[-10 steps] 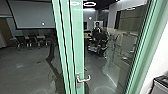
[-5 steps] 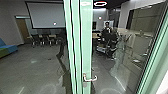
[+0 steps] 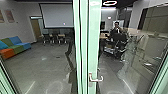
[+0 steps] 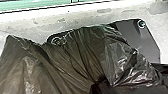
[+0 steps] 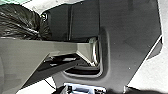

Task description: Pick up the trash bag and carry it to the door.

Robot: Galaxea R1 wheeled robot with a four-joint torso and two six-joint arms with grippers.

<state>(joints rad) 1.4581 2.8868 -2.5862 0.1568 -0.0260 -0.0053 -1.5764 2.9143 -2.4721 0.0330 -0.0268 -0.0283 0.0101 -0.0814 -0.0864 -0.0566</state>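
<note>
The dark, shiny plastic trash bag [image 4: 72, 55] spreads wide in the left wrist view, its folds drawn together at my left gripper [image 4: 100, 86], which is shut on it. Part of the same wrinkled bag [image 5: 21, 22] shows in the right wrist view, beside the robot's dark plate. The glass door in its pale green frame [image 3: 93, 45] stands before the robot in the head view, with a metal lever handle [image 3: 97, 79] low on the frame. How my right gripper stands cannot be told.
Beyond the glass, a multicoloured sofa [image 3: 15, 47] is at the left, and chairs [image 3: 55, 38] and tables stand below a projection screen [image 3: 58, 16]. A person [image 3: 116, 28] is by dark equipment [image 3: 117, 43] to the right of the door's upright.
The head camera has turned left: the door frame and room have shifted right across the picture, and the sofa and the left-hand door frame have come into view.
</note>
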